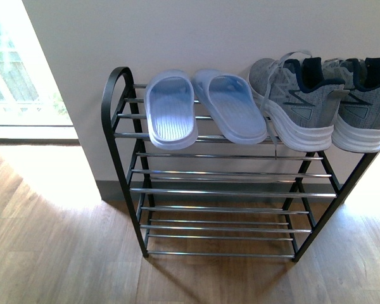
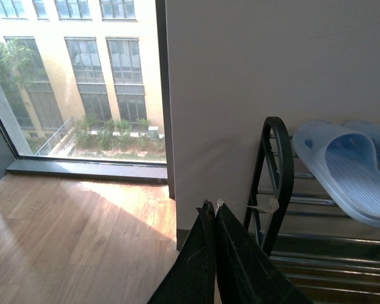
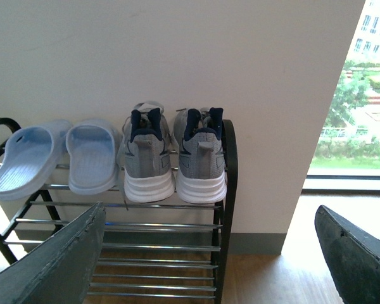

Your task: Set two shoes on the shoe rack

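Two grey knit shoes with white soles stand side by side on the top tier of the black shoe rack, at its right end: one shoe and the other shoe at the frame's right edge. In the right wrist view both shoes show heels toward me, on the shoe rack. My right gripper is open, back from the rack, holding nothing. My left gripper is shut and empty, near the shoe rack's left end. Neither arm shows in the front view.
A pair of light blue slippers lies on the top tier left of the shoes. The lower tiers hold nothing. A white wall stands behind the rack. Wooden floor spreads in front, with bright windows at both sides.
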Robot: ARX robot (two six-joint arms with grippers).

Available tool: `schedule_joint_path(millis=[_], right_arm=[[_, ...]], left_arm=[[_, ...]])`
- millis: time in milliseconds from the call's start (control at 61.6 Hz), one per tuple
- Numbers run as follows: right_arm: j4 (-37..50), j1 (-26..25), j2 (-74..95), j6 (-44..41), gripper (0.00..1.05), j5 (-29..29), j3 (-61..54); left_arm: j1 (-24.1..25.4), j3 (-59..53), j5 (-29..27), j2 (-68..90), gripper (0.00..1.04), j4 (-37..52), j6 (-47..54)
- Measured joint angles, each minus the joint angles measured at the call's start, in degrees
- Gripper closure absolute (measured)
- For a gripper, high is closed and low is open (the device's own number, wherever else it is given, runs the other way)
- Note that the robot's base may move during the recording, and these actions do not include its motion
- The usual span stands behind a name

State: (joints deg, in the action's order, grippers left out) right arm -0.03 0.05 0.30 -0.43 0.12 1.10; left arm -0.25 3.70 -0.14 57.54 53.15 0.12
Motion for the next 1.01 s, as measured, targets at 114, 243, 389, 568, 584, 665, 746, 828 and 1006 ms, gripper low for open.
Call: schedule_joint_path(millis=[114, 243, 389, 568, 584, 665, 746, 828, 1006], right_arm=[[0.0, 0.0, 0.0, -0.02, 0.09, 0.02, 0.0], [0.0, 0.0, 0.0, 0.0, 0.09, 0.02, 0.0], [0.0, 0.0, 0.0, 0.0, 0.09, 0.02, 0.0], [0.0, 0.0, 0.0, -0.02, 0.09, 0.02, 0.0], [0.0, 0.0, 0.0, 0.0, 0.09, 0.02, 0.0], [0.0, 0.0, 0.0, 0.0, 0.09, 0.0, 0.0], [0.0, 0.0, 0.0, 0.0, 0.09, 0.02, 0.0], [0.0, 0.0, 0.0, 0.0, 0.09, 0.0, 0.0], [0.0, 0.0, 0.0, 0.0, 0.09, 0.02, 0.0]], left_arm=[[0.0, -1.11, 0.07, -4.98, 1.03, -4.0, 0.0], [0.0, -2.1, 0.09, -11.52, 1.03, -9.33, 0.0], [0.0, -2.86, 0.13, -17.57, 1.03, -14.64, 0.02], [0.0, -2.89, 0.13, -25.88, 1.03, -22.08, 0.0], [0.0, -2.89, 0.13, -26.58, 1.03, -22.71, 0.0], [0.0, -2.91, 0.13, -30.64, 1.03, -26.49, 0.0], [0.0, -2.91, 0.13, -33.92, 1.03, -29.66, 0.0], [0.0, -2.91, 0.13, -36.3, 1.03, -31.93, 0.0], [0.0, -2.91, 0.13, -40.65, 1.03, -36.2, 0.0]])
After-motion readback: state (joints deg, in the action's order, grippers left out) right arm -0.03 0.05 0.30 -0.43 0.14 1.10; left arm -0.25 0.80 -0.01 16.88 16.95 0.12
